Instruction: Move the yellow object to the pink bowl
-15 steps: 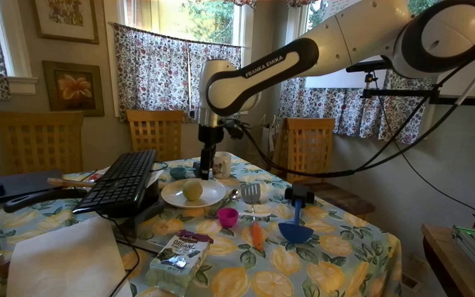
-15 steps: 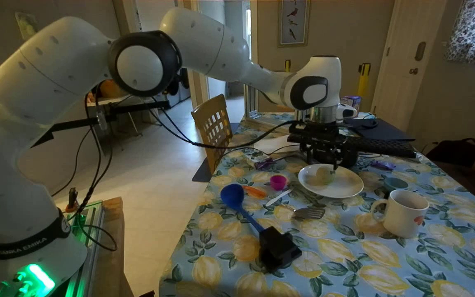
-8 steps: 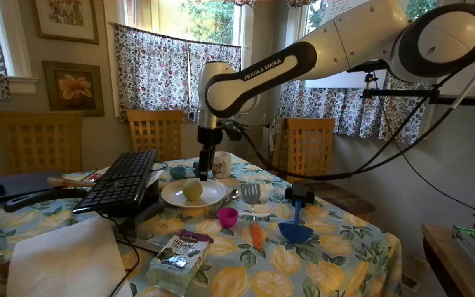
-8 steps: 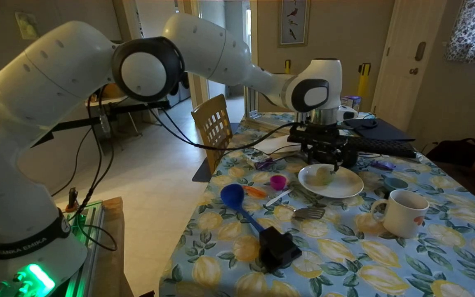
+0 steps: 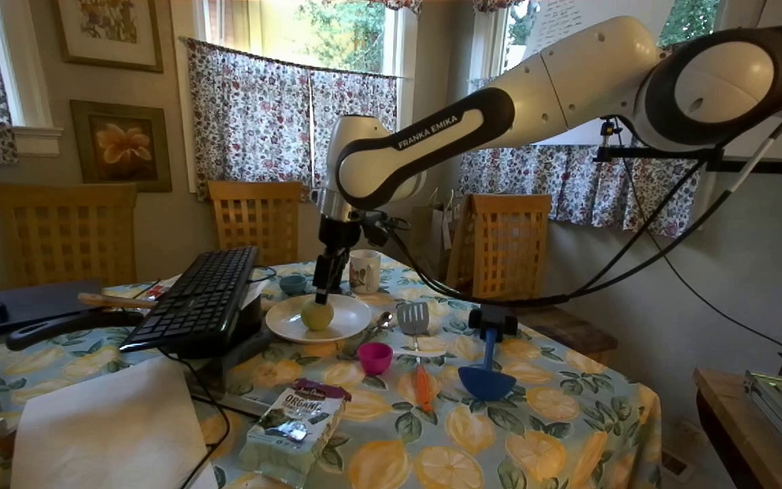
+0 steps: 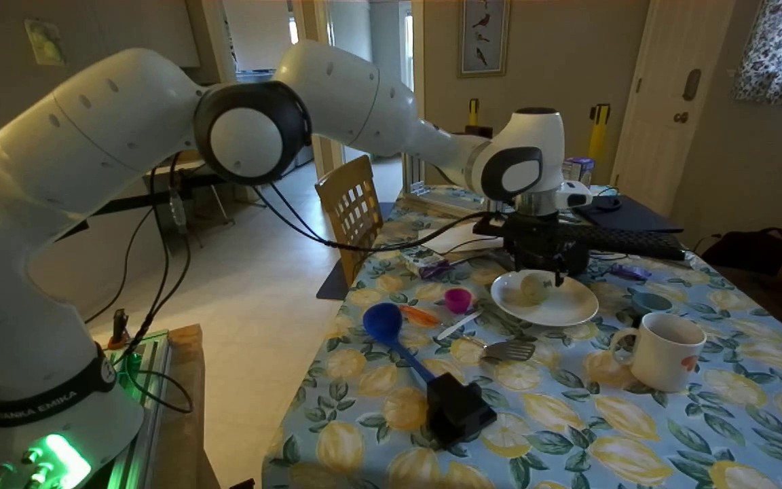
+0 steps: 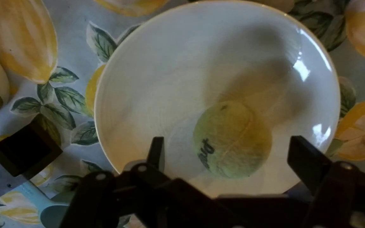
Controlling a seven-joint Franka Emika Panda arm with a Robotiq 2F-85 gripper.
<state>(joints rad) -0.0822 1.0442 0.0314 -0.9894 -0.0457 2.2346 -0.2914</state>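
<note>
The yellow object is a yellow-green tennis ball [image 5: 317, 316] on the white plate [image 5: 354, 322]. It also shows in the wrist view [image 7: 232, 139] with dark lettering, and in an exterior view [image 6: 534, 289]. The pink bowl [image 5: 375, 358] stands on the tablecloth in front of the plate; it shows in both exterior views [image 6: 458, 300] and is out of the wrist view. My gripper [image 7: 227, 139] is open and empty. In the wrist view its fingers stand wide apart, one on each side of the ball, with gaps. In an exterior view the gripper [image 5: 322, 299] is low, just above and behind the ball.
A black keyboard [image 5: 194, 299] is raised beside the plate. A white mug [image 6: 669, 350] and a teal cup [image 6: 650, 302] stand near the plate. A spatula [image 5: 413, 318], a blue ladle [image 5: 487, 382] and a snack package [image 5: 299, 429] lie on the table.
The arm has come down and the gripper has tilted, its fingertips moving closer to the ball. The ball, plate and pink bowl have not moved.
</note>
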